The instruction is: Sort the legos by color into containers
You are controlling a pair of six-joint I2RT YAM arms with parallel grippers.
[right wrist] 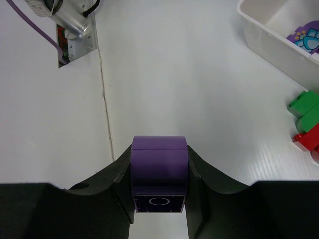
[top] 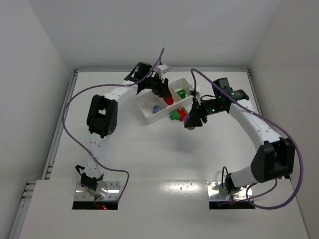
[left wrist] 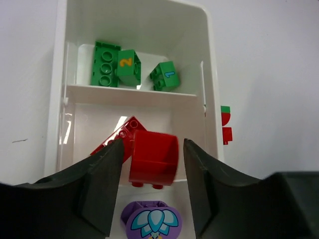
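Note:
The white tray (top: 145, 113) lies slanted at the table's middle back. My left gripper (left wrist: 153, 164) is open above its middle compartment. A red lego (left wrist: 154, 158) is in the air between the jaws, touching neither, over another red lego (left wrist: 115, 140). The far compartment holds three green legos (left wrist: 128, 66). The near compartment holds a purple round lego with a flower print (left wrist: 152, 222). My right gripper (right wrist: 158, 199) is shut on a purple lego (right wrist: 158, 172) and holds it above the table, right of the tray (right wrist: 271, 37). In the top view the left gripper (top: 163, 92) and the right gripper (top: 190, 124) show.
A loose green lego (top: 175, 115) and a red lego (top: 182, 115) lie on the table beside the tray's right side. They also show in the right wrist view as the green lego (right wrist: 305, 107) and the red lego (right wrist: 306, 139). Purple cables arch over both arms.

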